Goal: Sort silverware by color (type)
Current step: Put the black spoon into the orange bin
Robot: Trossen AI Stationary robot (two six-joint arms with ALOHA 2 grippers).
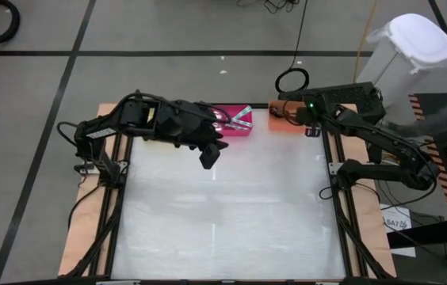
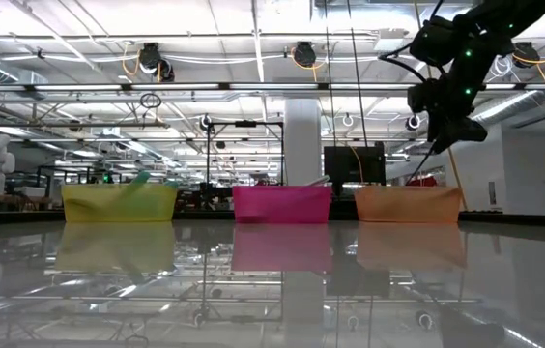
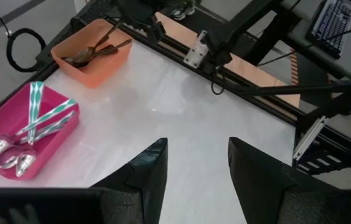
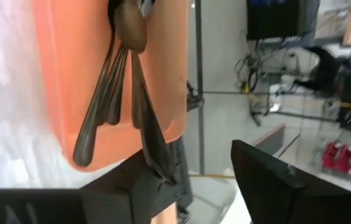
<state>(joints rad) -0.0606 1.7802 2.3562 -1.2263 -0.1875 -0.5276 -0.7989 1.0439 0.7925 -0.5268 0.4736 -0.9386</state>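
The white table [image 1: 223, 214] lies bare of loose cutlery, so I judge the sorting nearly done: my right fingers [image 4: 194, 180] gape over the orange bin [image 3: 91, 59], its dark spoons [image 4: 116, 93] dropped in (teal-handled spoons [image 3: 38, 121] lie in the pink bin [image 3: 20, 134]). My left fingers [image 3: 197, 171] hover parted and empty; next I lift the right arm clear.

A robotics lab or industrial test hall is shown. A white table [image 1: 223, 214] is framed by black rails and set on a grey floor marked with dark lines. Behind it, an open ceiling [image 2: 253, 58] hung with pipes, strip lights and cables is seen, with monitors [image 2: 355, 162], racks and further equipment beyond.
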